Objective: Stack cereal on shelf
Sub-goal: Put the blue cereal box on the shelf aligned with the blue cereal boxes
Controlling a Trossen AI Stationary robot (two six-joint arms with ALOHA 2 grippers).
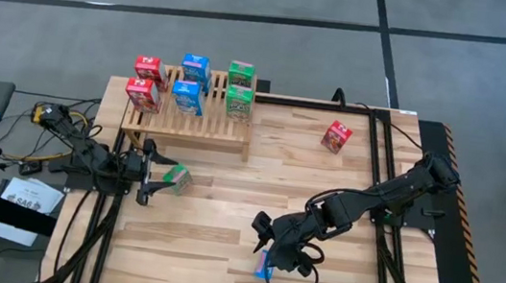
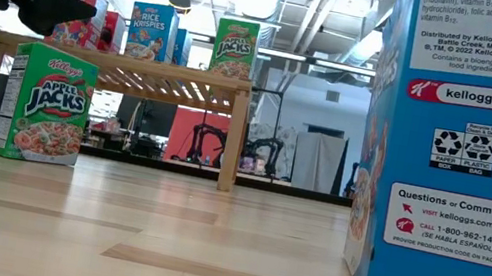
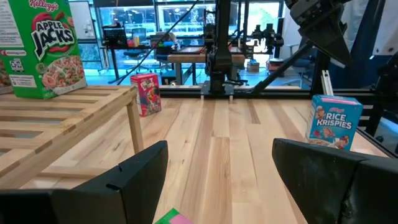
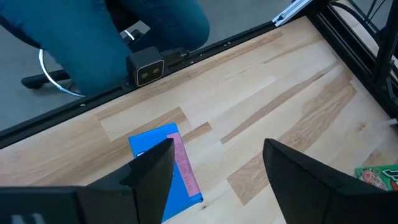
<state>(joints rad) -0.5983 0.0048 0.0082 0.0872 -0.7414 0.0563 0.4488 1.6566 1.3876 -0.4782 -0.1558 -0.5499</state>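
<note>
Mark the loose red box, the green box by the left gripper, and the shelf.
Red box [image 1: 336, 136], high view, its top face.
Green box [image 2: 46, 104], low view, printed front.
Shelf [image 1: 188, 120], high view, bare front slats.

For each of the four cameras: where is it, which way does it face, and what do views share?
High view: overhead, straight down on shelf; both arms show.
Low view: tabletop level, facing the room; blue box close, one dark arm top corner.
Left wrist view: past left claw across the table toward red box.
Right wrist view: right claw above the blue box.
Shared: both the low and right wrist views show the blue box.
</note>
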